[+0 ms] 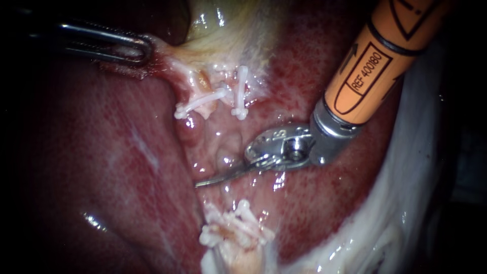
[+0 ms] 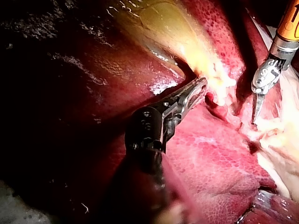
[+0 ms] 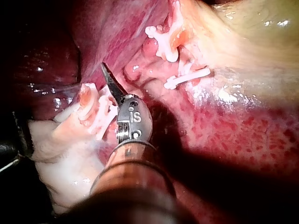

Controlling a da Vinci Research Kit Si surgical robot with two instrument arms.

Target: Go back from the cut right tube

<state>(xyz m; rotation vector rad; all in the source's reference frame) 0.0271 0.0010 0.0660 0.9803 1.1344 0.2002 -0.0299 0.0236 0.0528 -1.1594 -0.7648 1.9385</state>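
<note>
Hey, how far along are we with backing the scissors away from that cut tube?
Done: the tube is parted; the upper clips and lower clips sit on separate stumps. In hand: the right instrument, blades together and holding nothing, lies in the gap between them, while the left instrument grips the gallbladder. Left: draw the right instrument clear, probably back along its shaft.

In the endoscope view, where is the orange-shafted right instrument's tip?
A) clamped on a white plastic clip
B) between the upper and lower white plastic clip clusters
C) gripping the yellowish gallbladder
B: the orange-shafted right instrument, end effector shut and empty, lies between the upper white plastic clips and the lower white plastic clips.
</note>
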